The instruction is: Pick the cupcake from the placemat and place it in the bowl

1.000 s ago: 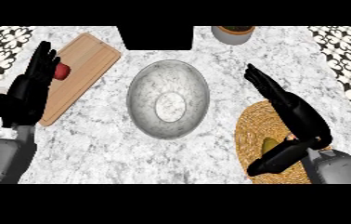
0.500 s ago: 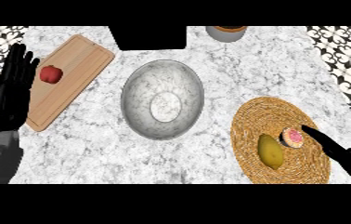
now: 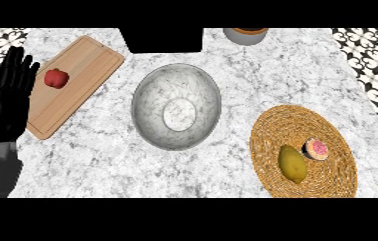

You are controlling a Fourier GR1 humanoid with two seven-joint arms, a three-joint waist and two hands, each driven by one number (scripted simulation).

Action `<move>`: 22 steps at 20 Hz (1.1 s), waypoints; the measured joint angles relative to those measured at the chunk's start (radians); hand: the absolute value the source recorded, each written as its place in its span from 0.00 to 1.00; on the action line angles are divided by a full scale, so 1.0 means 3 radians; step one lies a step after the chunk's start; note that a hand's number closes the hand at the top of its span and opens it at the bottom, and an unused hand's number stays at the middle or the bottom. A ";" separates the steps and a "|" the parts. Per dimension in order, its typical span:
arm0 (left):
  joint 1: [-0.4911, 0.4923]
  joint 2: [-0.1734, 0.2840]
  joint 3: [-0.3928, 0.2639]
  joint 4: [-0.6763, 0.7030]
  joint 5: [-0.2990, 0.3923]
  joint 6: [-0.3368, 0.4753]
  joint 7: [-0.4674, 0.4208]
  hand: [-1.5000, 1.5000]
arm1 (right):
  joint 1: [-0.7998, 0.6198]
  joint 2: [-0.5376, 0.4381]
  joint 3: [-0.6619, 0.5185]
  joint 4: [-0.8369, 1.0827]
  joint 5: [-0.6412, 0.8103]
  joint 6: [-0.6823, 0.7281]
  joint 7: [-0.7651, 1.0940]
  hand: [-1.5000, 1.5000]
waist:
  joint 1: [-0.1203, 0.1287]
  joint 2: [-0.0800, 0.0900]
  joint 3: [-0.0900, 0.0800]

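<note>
Pre-grasp: cupcake (image 3: 317,148) untouched on placemat (image 3: 325,180) near tabletop's right edge beside a yellow fruit (image 3: 292,163), bowl (image 3: 176,106) mid-tabletop; left robot hand (image 3: 16,97) rests open at left edge, right robot hand out of view, must reach for cupcake next.
</note>
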 measured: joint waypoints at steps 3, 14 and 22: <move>0.0034 -0.0027 0.0001 -0.0007 -0.0020 -0.0010 -0.0025 0.50 | 0.0052 -0.0263 -0.0156 -0.0027 0.0144 0.0206 0.0068 0.00 | 0.0019 0.0004 0.0002; -0.0075 -0.0099 0.0023 -0.0120 -0.0135 -0.0020 0.0163 0.50 | -0.0086 -0.0542 -0.0034 0.0168 0.0904 0.0390 0.0138 0.00 | 0.0078 0.0016 0.0007; -0.0146 -0.0213 0.0090 -0.0009 -0.0234 -0.0102 0.0125 0.50 | -0.0393 -0.0274 0.0473 0.0577 0.1489 0.0238 0.0045 0.00 | 0.0091 0.0021 0.0008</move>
